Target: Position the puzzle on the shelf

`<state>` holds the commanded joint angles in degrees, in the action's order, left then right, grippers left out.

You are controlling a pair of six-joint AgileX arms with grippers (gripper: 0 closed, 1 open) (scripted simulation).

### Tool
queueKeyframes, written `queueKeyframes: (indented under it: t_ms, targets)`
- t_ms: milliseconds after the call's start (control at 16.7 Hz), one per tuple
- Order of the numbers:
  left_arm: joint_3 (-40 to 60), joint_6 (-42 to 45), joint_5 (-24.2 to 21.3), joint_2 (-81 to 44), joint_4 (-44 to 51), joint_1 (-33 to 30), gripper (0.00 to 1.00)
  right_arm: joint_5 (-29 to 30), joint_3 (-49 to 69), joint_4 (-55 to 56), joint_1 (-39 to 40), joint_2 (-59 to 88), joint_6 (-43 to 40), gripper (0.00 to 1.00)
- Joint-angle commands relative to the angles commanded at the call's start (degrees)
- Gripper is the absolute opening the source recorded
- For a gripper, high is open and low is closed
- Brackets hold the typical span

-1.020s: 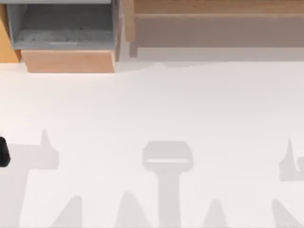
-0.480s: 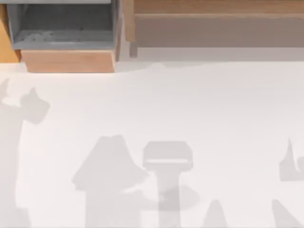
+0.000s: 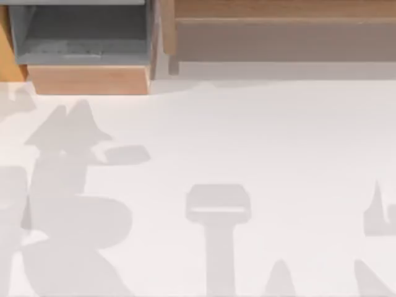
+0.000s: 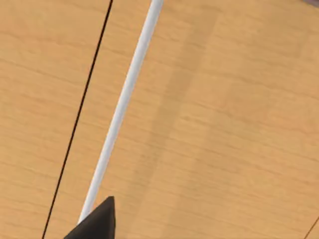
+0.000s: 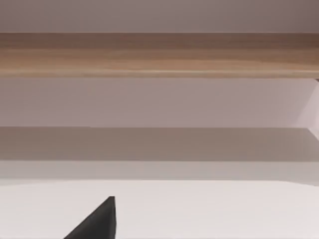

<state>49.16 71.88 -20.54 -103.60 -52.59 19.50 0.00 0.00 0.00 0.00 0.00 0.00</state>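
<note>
The puzzle is out of view. The shelf (image 3: 284, 37) is a long brown wooden unit at the back right of the top view, with a plank top edge and a shaded recess. The right wrist view faces it, with the shelf plank (image 5: 159, 55) running across above the recess. A dark corner of my right gripper (image 5: 97, 221) pokes in over the white table in front of the shelf. A dark corner of my left gripper (image 4: 97, 221) sits close over a light wood-grain panel (image 4: 224, 124) with a white bar (image 4: 124, 99).
A grey-lined box with a light wood front (image 3: 90, 79) stands at the back left, beside an orange wood panel (image 3: 6, 55). The white table (image 3: 260, 136) carries arm shadows, large at the left and smaller along the front edge.
A dark piece of the left arm at the left edge has left the top view. Its shadow has swept across the table's left side and grown. The right-side shadows are unchanged.
</note>
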Motion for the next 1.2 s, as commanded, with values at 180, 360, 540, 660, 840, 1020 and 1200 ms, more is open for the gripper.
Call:
queueKeyframes:
  t_ms: [180,360,540,660,840,1020,1200]
  targets:
    - [6.43,8.86,-2.85,-12.68,-6.85,2.16,1.00,0.00,0.00,0.00,0.00,0.00,0.00,1.00]
    - [11.21,15.36,-4.96,-21.99,-11.93,3.70,1.00,0.00,0.00,0.00,0.00,0.00,0.00,1.00]
    - [13.63,18.59,-6.01,-26.63,-14.48,4.43,1.00,0.00,0.00,0.00,0.00,0.00,0.00,1.00]
    - [13.87,18.90,-6.11,-27.08,-14.73,4.50,1.00,0.00,0.00,0.00,0.00,0.00,0.00,1.00]
    - [13.87,18.90,-6.11,-27.08,-14.73,4.50,1.00,0.00,0.00,0.00,0.00,0.00,0.00,1.00]
    - [14.52,18.88,-5.80,-27.30,-14.24,4.12,1.00,0.00,0.00,0.00,0.00,0.00,0.00,1.00]
    - [17.88,18.88,-5.15,-28.91,-12.57,3.53,1.00,0.00,0.00,0.00,0.00,0.00,0.00,1.00]
